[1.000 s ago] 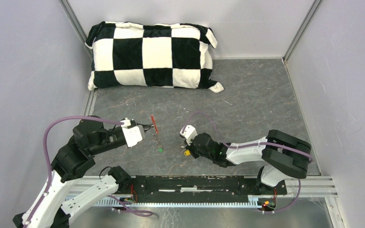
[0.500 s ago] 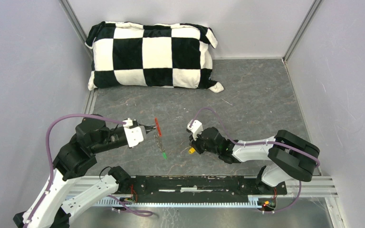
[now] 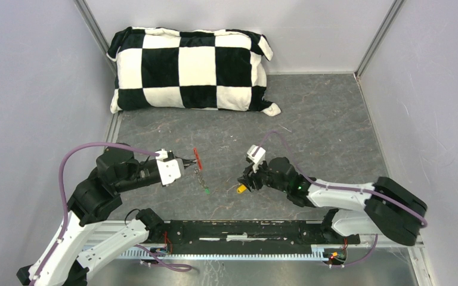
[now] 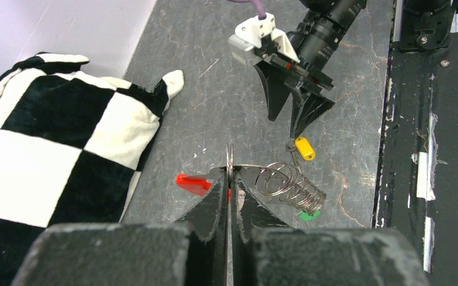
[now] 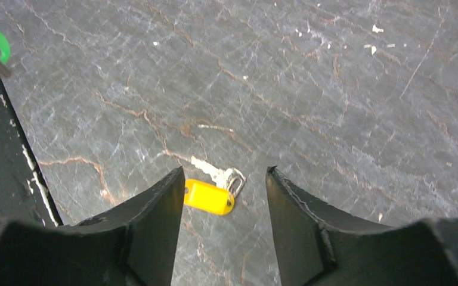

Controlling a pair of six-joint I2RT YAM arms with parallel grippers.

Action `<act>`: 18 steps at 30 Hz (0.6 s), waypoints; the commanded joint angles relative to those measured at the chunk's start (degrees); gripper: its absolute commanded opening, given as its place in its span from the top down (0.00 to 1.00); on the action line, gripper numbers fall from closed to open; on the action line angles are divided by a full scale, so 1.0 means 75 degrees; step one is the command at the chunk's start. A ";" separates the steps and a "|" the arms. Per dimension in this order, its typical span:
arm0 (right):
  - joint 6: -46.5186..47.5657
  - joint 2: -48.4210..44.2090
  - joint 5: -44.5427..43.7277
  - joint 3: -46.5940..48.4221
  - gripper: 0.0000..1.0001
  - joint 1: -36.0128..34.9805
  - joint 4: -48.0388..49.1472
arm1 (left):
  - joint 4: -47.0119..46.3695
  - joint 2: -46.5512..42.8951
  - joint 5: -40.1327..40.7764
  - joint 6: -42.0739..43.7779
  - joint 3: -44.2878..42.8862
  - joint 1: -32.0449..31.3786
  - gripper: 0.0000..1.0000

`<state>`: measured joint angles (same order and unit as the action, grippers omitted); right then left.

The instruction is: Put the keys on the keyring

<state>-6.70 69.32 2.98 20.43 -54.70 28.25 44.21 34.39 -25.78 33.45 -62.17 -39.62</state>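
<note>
Left gripper [image 4: 229, 174] is clamped on the keyring [image 4: 295, 189], left of centre. The red tag [image 4: 192, 183] and green key [image 3: 204, 191] hang from it, so that key appears fitted. To the right, the yellow key [image 5: 210, 196] lies loose on the table [image 3: 322, 131] and is not yet threaded. Right gripper [image 5: 225, 171] hovers over it, jaws wide. No writing is legible.

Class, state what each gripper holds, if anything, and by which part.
The left gripper is shut on the keyring, pinching its thin metal loop beside the red tag. The right gripper is open over the yellow key, holding nothing.
</note>
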 commanded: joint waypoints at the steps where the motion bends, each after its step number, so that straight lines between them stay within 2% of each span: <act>1: 0.0094 -0.0319 -0.0123 -0.0515 0.44 0.0085 0.0259 | -0.0210 -0.0004 -0.0348 -0.0191 0.0040 0.0038 0.98; 5: -0.0050 -0.0067 -0.0023 -0.0881 0.48 0.0095 0.0953 | -0.0188 -0.0004 -0.0466 -0.0238 0.0064 0.0034 0.98; 18: 0.0039 0.1315 0.0391 -0.0275 0.54 0.0320 0.1594 | -0.0071 -0.0009 -0.0688 -0.0241 0.0051 0.0056 0.98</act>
<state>-6.68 77.34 4.43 15.75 -53.04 35.59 44.51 34.39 -29.12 33.43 -61.47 -39.55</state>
